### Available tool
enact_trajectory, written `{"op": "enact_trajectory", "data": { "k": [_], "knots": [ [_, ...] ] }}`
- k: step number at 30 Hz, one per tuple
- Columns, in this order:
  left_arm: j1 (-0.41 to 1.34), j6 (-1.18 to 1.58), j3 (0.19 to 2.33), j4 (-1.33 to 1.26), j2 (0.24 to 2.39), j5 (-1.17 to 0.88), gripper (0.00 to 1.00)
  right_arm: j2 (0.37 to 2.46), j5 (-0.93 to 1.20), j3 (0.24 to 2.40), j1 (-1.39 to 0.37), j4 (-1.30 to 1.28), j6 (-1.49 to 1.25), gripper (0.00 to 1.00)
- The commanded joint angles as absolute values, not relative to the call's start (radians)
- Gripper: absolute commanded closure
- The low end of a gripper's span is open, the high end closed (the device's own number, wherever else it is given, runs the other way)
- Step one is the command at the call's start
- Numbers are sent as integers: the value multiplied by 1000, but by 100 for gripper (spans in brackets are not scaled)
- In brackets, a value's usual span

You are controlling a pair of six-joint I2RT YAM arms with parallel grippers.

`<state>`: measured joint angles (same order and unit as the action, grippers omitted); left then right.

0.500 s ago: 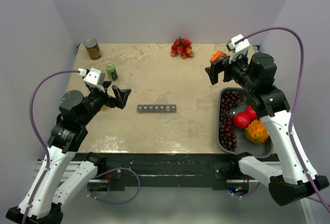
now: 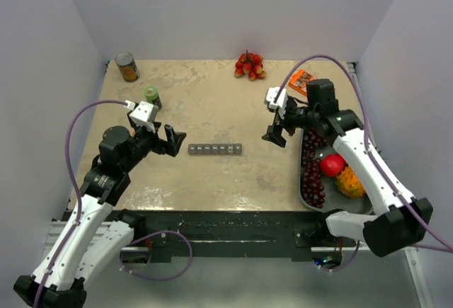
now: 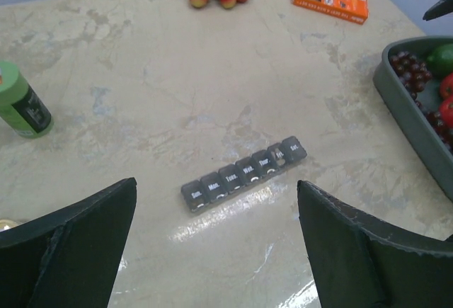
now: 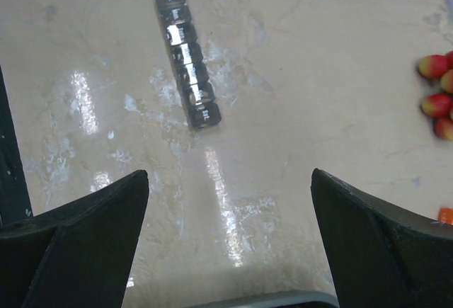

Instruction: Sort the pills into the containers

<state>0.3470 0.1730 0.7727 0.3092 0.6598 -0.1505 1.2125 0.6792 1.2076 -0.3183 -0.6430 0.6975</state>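
Observation:
The containers are a dark-grey strip of lidded day-labelled compartments (image 2: 216, 149) lying flat mid-table; it also shows in the left wrist view (image 3: 244, 173) and the right wrist view (image 4: 187, 57). All lids look shut. My left gripper (image 2: 172, 140) is open and empty, just left of the strip. My right gripper (image 2: 277, 132) is open and empty, hovering right of the strip's right end. No pills show in any view.
A small green bottle (image 2: 153, 96) stands behind the left gripper. An orange-labelled can (image 2: 127, 67) is at the back left. Red fruits (image 2: 249, 65) lie at the back, an orange box (image 2: 301, 79) at the back right. A grey tray (image 2: 307, 129) of fruit sits on the right.
My right gripper has swung down and left from the back right corner toward the strip's right end. My left gripper has moved slightly right, closer to the strip.

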Motion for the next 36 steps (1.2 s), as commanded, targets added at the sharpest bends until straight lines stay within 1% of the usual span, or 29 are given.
{"op": "enact_trajectory", "data": {
  "k": [1, 2, 5, 12, 15, 16, 17, 19, 24, 30, 36],
  "knots": [
    [339, 190, 704, 239, 673, -193, 1, 1285, 654, 1190, -388, -653, 853, 1],
    [339, 193, 693, 235, 675, -201, 1, 1307, 609, 1189, -428, -653, 865, 1],
    [339, 199, 661, 222, 683, -207, 1, 1373, 565, 1187, -491, -634, 884, 1],
    [339, 279, 563, 134, 719, -252, 1, 1580, 505, 1261, -597, -603, 899, 1],
    [339, 358, 549, 106, 765, -235, 3, 1641, 512, 1311, -640, -585, 885, 1],
    [337, 383, 545, 100, 781, -229, 4, 1690, 517, 1328, -653, -581, 874, 1],
    [337, 408, 535, 94, 794, -224, 7, 1715, 522, 1347, -658, -577, 862, 1],
    [336, 451, 532, 87, 827, -222, 10, 1791, 525, 1403, -672, -568, 835, 1],
    [334, 538, 466, 45, 801, -169, 10, 1890, 486, 1472, -712, -523, 796, 2],
    [334, 597, 451, 98, 776, -81, 10, 2012, 454, 1561, -749, -535, 764, 6],
    [334, 626, 463, 143, 785, -40, 10, 2049, 492, 1629, -755, -549, 698, 8]
  ]
}}
